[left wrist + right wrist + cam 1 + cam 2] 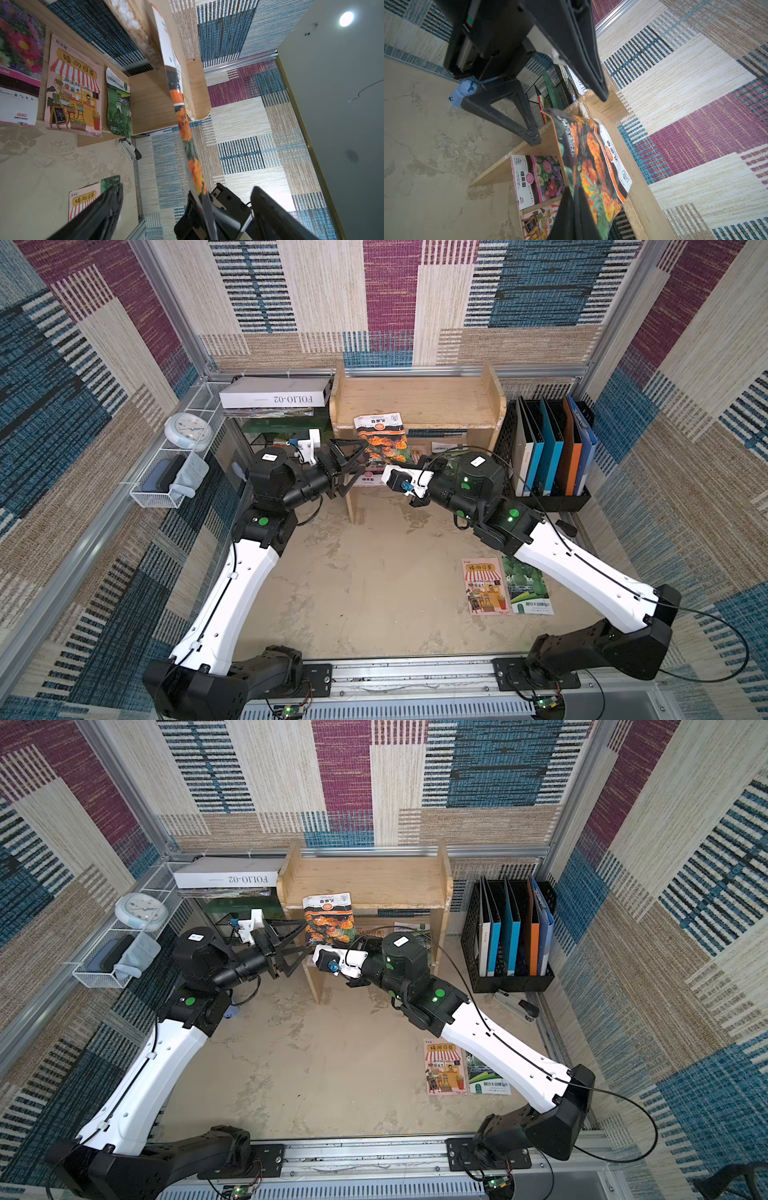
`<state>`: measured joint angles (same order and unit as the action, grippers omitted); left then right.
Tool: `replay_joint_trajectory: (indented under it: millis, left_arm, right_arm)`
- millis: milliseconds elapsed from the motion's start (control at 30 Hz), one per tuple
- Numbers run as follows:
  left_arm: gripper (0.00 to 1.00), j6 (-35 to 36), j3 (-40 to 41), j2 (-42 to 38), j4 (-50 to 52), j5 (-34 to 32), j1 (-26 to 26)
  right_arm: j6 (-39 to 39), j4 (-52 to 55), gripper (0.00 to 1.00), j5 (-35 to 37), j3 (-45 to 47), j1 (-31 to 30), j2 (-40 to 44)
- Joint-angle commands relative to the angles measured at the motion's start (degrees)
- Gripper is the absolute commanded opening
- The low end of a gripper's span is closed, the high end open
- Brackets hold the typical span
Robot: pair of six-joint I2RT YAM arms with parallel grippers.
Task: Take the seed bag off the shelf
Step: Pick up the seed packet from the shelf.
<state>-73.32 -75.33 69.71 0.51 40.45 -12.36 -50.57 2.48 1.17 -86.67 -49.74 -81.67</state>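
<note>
Two claws | right claw point(572, 195) clamped on lower edge of seed bag point(384, 437), likely to pass it to left claw | left claw point(365, 455) apart, straddling bag

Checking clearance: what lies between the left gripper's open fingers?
The seed bag, edge-on, pinched by the right gripper; the left wrist view shows it.

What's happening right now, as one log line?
left tool: open around seed bag | right tool: shut on it | place: front of shelf

White FOLIO-02 box point(274, 393), round clock point(188, 430), black file holder point(505, 435) with folders point(550, 448), stapler point(517, 1003) beside it
</note>
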Motion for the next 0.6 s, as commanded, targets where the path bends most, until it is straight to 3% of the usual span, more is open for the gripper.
replay_joint_trajectory:
  millis: [0, 200, 567]
  left_arm:
    - [0.93, -1.0, -0.3, 0.3, -3.4, 0.8, 0.0]
    - [0.70, -1.2, -0.4, 0.9, -3.7, 1.0, 0.0]
    - [0.55, -0.3, 0.1, 2.1, -3.4, -0.2, 0.0]
  right_arm:
    - [0.9, 0.1, 0.00, -2.5, -0.3, -0.1, -0.5]
    - [1.8, 0.0, 0.00, -3.8, 0.8, -0.4, -0.7]
    - [2.3, -0.1, 0.00, -4.7, 1.2, -1.7, -0.4]
